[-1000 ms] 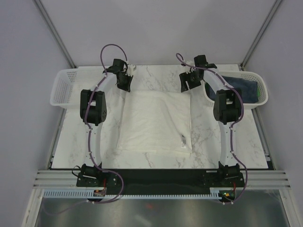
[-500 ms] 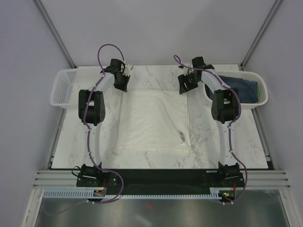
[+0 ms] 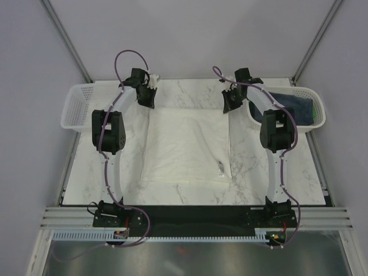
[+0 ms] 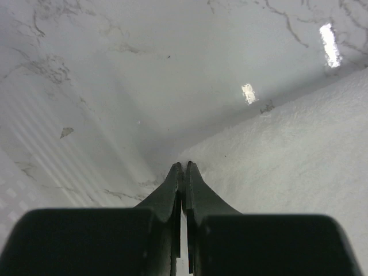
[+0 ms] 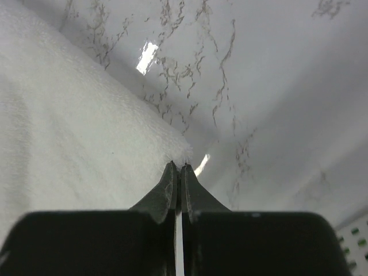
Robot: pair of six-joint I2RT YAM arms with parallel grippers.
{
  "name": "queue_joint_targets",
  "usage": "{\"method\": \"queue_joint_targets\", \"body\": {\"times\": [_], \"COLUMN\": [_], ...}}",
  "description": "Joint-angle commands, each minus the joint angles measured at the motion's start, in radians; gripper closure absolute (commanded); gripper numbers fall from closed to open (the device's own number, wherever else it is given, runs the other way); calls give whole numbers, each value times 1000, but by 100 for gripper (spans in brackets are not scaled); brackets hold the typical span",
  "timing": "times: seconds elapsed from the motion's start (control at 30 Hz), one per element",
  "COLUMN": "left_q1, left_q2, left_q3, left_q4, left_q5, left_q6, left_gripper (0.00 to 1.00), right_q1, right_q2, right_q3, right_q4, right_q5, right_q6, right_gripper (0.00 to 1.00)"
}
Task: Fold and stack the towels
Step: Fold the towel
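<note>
The white towel point(image 3: 187, 146) lies open and flat in the middle of the table point(image 3: 86, 167). A moment ago the right gripper point(image 3: 229, 106) was wide open above the towel's far right corner. Now it has snapped shut, and in its own camera the corner sits right at the closed tips point(image 5: 175, 165), so it looks pinched. The left gripper point(image 3: 148, 102) stays shut at the far left corner point(image 4: 182, 167). The towel is about as smooth as before, with its soft ridge on the right still there. With both far corners held, the arms look ready to make the first fold.

The blue towel point(image 3: 296, 106) is in the basket point(image 3: 319, 118) at the right edge, partly hidden by the right arm. I cannot find the green towel. A small tag point(image 3: 221, 168) lies near the white towel's near right corner, too small to make out. How much cloth each gripper holds is hidden by its tips.
</note>
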Motion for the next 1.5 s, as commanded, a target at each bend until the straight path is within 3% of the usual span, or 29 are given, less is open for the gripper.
{"method": "queue_joint_targets", "body": {"times": [0.0, 0.13, 0.4, 0.5, 0.6, 0.67, 0.73, 0.83, 0.87, 1.1, 1.47], "left_q1": [8, 7, 7, 5, -1, -16, -21, -21, -22, -53, -85], "left_q2": [-218, -392, -662, -729, -774, -791, -820, -800, -806, -898, -1309], "left_q3": [4, 0, -39, -92, -138, -64, -97, -39, -43, -157, -448], "left_q4": [11, 21, 21, 21, 32, -28, 32, -9, -8, 3, -19], "left_q5": [64, 73, 131, 165, 170, 177, 170, 209, 249, 253, 184], "left_q6": [-65, -104, -133, -142, -142, -124, -124, -124, -134, -153, -190], "left_gripper": [98, 98, 98, 98, 98, 98, 98, 98, 98, 98, 98], "right_q1": [9, 9, 9, 11, 11, 11, 11, 11, 11, 11, 9], "right_q2": [-271, -574, -926, -1007, -1099, -1126, -1181, -1094, -1103, -1244, -1590], "right_q3": [-60, -212, -336, -356, -497, -424, -530, -358, -368, -529, -772], "right_q4": [77, 257, 329, 323, 501, 436, 610, 432, 446, 440, 311], "right_q5": [141, 229, 296, 253, 258, 204, 202, 157, 144, 68, -63], "right_q6": [48, 99, 197, 240, 297, 314, 327, 314, 321, 353, 488], "right_gripper": [100, 100, 100, 100, 100, 100, 100, 100, 100, 100, 100]}}
